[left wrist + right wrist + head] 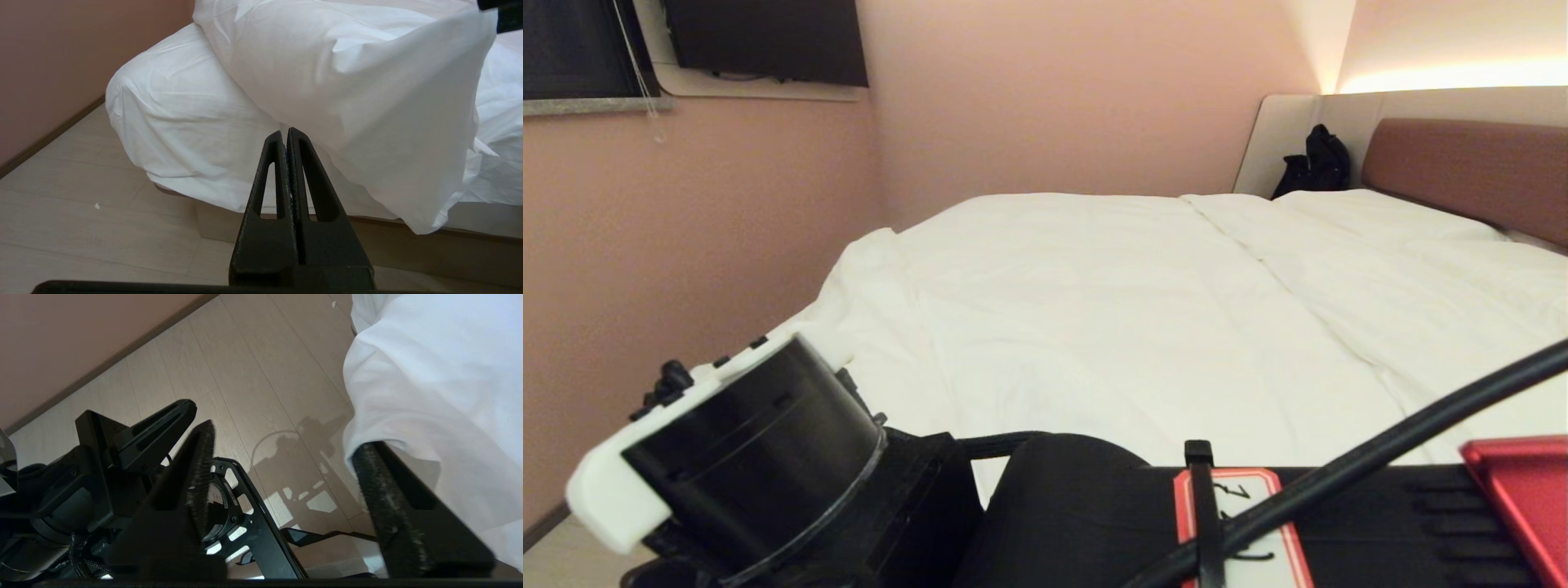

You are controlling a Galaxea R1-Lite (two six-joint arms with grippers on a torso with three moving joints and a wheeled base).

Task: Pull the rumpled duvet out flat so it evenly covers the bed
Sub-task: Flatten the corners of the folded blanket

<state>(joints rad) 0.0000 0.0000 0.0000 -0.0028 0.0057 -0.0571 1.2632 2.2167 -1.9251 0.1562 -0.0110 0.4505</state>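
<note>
right end effector (282, 445) agape beside the duvet (1127, 327) edge, left end effector (286, 136) closed, empty

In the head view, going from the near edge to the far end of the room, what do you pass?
The robot's own black body, then the duvet spread across the bed, then the pillows, then the reddish-brown headboard with a black bag beside it.
</note>
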